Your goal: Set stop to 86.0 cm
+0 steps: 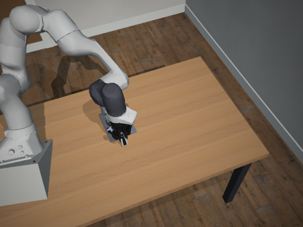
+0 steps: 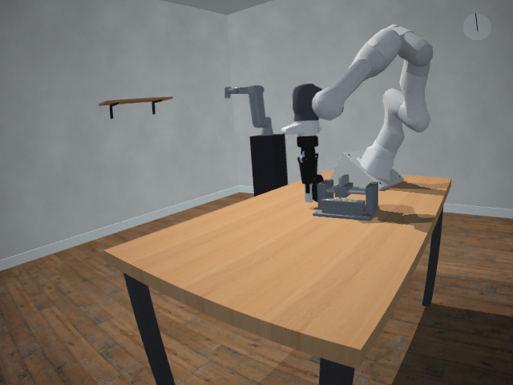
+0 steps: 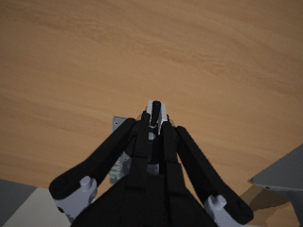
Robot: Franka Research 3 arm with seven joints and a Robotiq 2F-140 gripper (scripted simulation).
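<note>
A grey stop fixture [image 2: 345,196] stands on a grey baseplate on the wooden table, with a sliding stop block [image 2: 343,187] on its screw and a dark handwheel [image 2: 317,188] at its near end. In the top view the arm covers most of the fixture [image 1: 117,126]. My gripper [image 2: 308,191] points straight down at the handwheel end and is shut on the handwheel's handle. In the wrist view the fingertips pinch a small dark handle, and the wheel itself is hidden behind the fingers. The gripper also shows in the top view [image 1: 123,141].
The robot's base [image 1: 22,168] stands on a white block at the table's left end. A second small arm on a black pedestal [image 2: 268,159] stands behind the table. A wall shelf [image 2: 135,101] hangs far left.
</note>
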